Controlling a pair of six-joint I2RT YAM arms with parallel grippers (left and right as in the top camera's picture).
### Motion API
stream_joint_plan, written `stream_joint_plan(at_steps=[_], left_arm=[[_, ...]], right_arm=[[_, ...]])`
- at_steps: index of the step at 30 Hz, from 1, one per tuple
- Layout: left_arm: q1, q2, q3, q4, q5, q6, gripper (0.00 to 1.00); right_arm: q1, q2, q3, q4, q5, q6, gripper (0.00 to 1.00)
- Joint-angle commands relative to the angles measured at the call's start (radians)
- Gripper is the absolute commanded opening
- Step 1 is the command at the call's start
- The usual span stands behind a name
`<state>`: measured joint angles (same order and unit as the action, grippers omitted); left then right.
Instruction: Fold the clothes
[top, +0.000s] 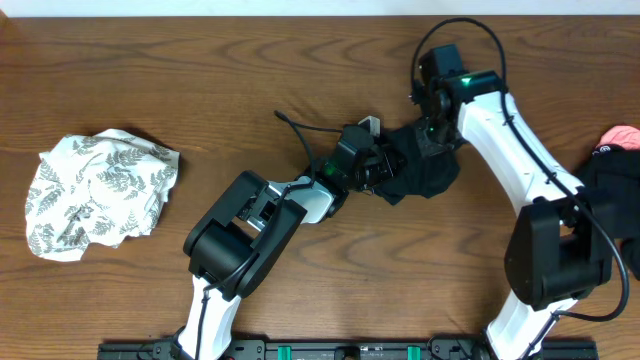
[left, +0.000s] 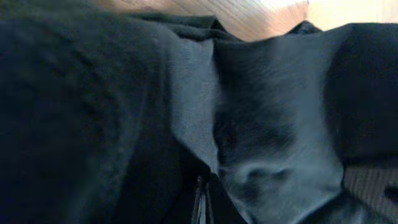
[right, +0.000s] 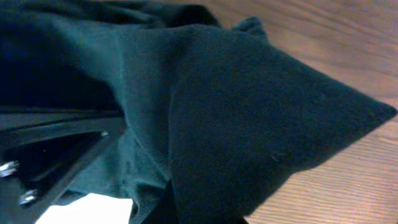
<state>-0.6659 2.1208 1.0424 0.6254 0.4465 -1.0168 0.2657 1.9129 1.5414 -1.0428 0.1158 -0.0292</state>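
Observation:
The clothes (top: 425, 178), a plain black shirt, lie bunched in a small heap at the middle of the wooden table. My left gripper (top: 375, 165) reaches into the heap's left side and is shut on a pinch of the fabric. In the left wrist view the black cloth (left: 261, 124) fills nearly everything, with the closed fingertips (left: 200, 208) at the bottom edge. My right gripper (top: 430, 135) presses in from the heap's upper edge, shut on the shirt. In the right wrist view a fold of the cloth (right: 249, 112) drapes over the jaws and hides them.
A crumpled white cloth with grey leaf print (top: 95, 190) lies at the far left. A black garment with a pink piece (top: 612, 165) sits at the right edge, beside the right arm's base. A black rail (top: 350, 350) runs along the front edge.

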Motion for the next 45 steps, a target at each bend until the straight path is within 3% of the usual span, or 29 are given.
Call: stream_joint_plan(at_steps=[1,17,19,26,33,45], left_arm=[[0.000,0.011,0.023,0.005,0.017,0.021,0.06],[0.000,0.011,0.024,-0.009,0.007,0.087,0.06],[0.005,0.010,0.024,-0.024,0.014,0.150,0.06],[0.122,-0.066,0.024,-0.273,0.032,0.275,0.07],[0.226,-0.245,0.024,-0.453,0.039,0.427,0.17],[0.237,-0.291,0.024,-0.584,-0.032,0.441,0.17]], right_arm=[[0.019,0.005,-0.001,-0.012,-0.015,0.033,0.01],[0.079,0.005,-0.001,-0.043,-0.070,0.082,0.01],[0.087,0.005,-0.001,-0.040,-0.072,0.086,0.01],[0.095,0.008,-0.001,-0.031,-0.072,0.089,0.01],[0.103,0.055,-0.001,-0.020,-0.072,0.088,0.01],[0.109,0.079,-0.001,-0.021,0.001,0.088,0.01]])
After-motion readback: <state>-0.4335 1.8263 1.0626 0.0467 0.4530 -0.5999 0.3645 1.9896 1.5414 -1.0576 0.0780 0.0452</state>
